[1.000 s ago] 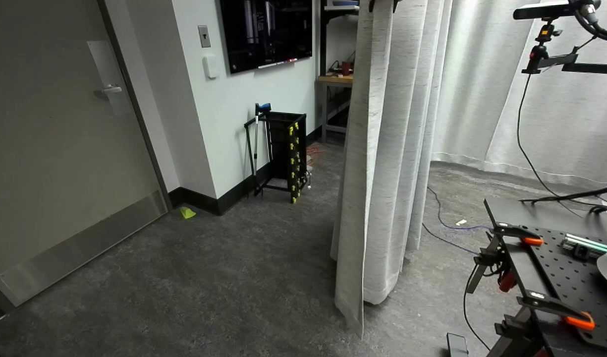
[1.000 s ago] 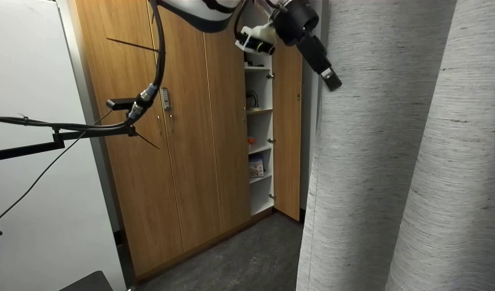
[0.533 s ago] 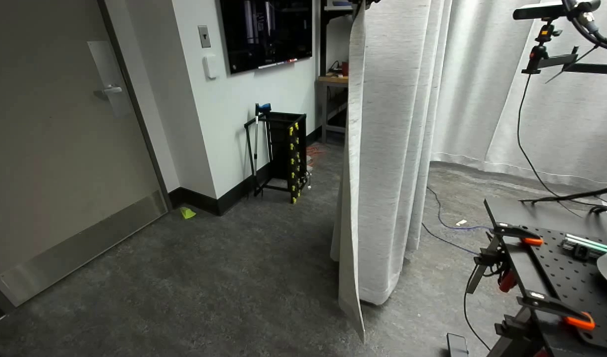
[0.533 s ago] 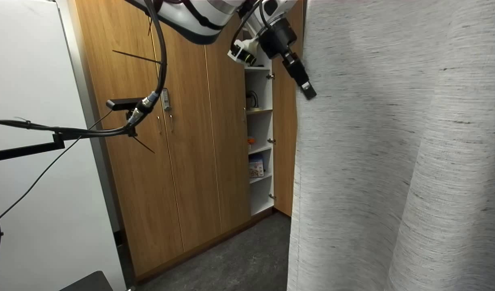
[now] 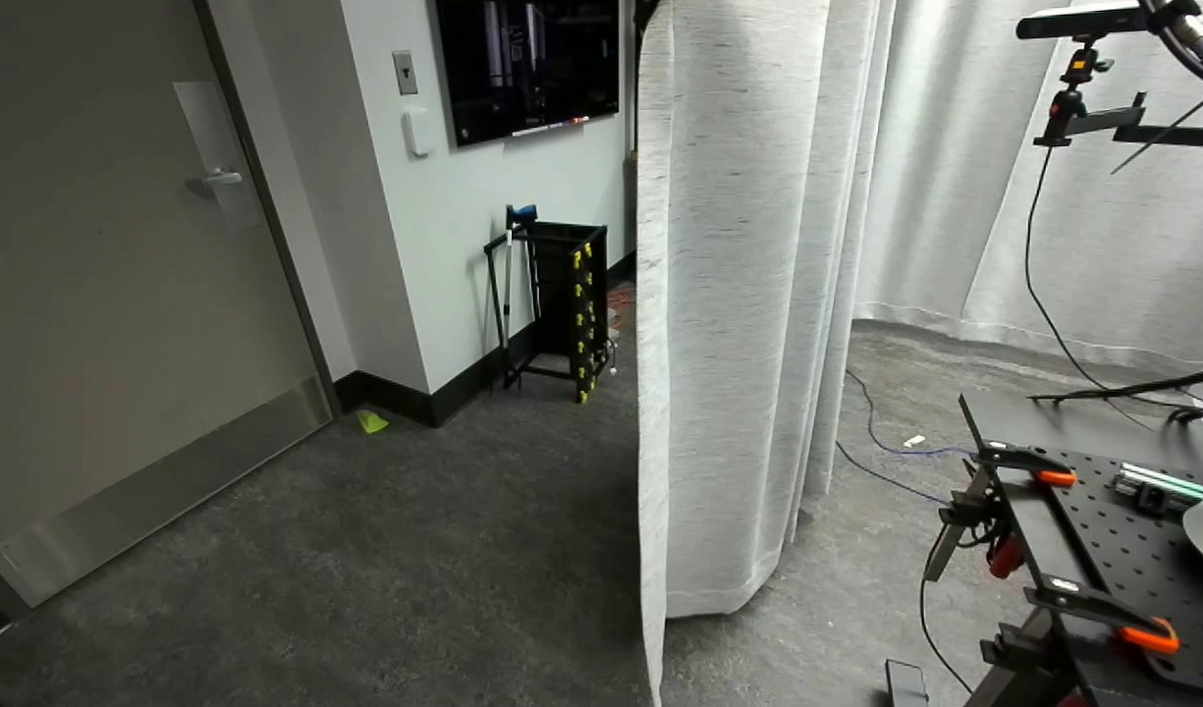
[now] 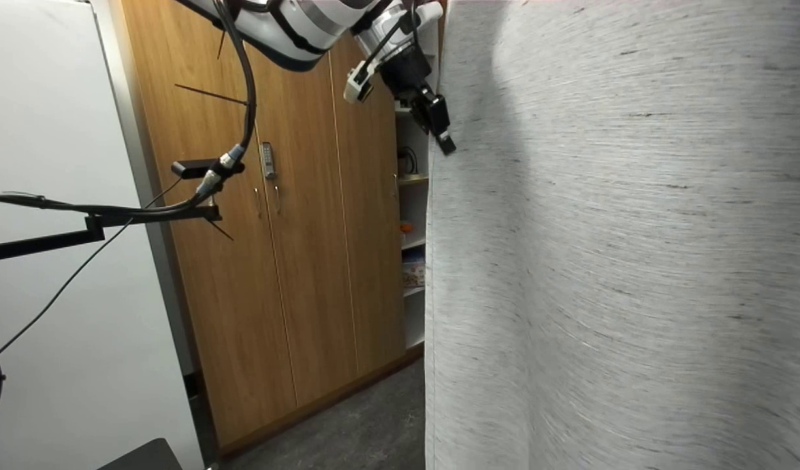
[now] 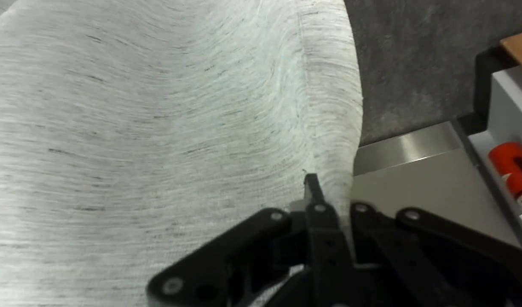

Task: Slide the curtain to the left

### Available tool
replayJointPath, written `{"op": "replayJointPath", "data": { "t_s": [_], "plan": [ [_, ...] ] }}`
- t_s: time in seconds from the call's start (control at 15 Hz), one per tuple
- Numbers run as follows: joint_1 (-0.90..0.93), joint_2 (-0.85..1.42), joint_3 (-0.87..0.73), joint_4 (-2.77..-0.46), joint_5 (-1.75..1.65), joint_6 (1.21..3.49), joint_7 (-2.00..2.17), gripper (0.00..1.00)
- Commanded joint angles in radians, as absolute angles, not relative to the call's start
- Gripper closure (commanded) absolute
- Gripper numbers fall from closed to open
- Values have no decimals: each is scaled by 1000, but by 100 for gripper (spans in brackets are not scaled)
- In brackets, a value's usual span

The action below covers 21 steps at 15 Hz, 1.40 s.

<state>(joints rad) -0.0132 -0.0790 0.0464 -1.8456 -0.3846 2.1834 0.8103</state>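
The light grey curtain (image 5: 729, 295) hangs down to near the floor, and its free edge is drawn out to the left in both exterior views. My gripper (image 6: 446, 142) is at that edge, high up, in an exterior view. From the wrist, the curtain (image 7: 158, 128) fills the left and middle. There the gripper (image 7: 327, 192) is shut on the hemmed edge: one finger (image 7: 314, 189) lies across the near face, and the cloth runs down between the jaws. The tip of the far finger is hidden behind the fabric.
A wooden cabinet (image 6: 295, 228) with open shelves (image 6: 414, 313) stands behind the arm. A black perforated table (image 5: 1112, 511) with clamps is right of the curtain. A black rack (image 5: 562, 295) leans by the wall, near a grey door (image 5: 120, 245). A robot cable (image 6: 253, 104) loops beside the arm.
The gripper has moved left in an exterior view, carrying the curtain's edge along. In both exterior views the edge now reaches further left, the folds look flatter, and more of the background is covered.
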Motion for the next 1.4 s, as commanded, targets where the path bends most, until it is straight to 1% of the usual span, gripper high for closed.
{"op": "replayJointPath", "data": {
  "t_s": [0.0, 0.67, 1.33],
  "plan": [
    [25, -17, 68, -1813, -289, 2187, 659, 99],
    [114, 77, 149, -1721, -242, 2185, 405, 99],
    [187, 118, 206, -1665, -238, 2184, 233, 99]
  ]
}}
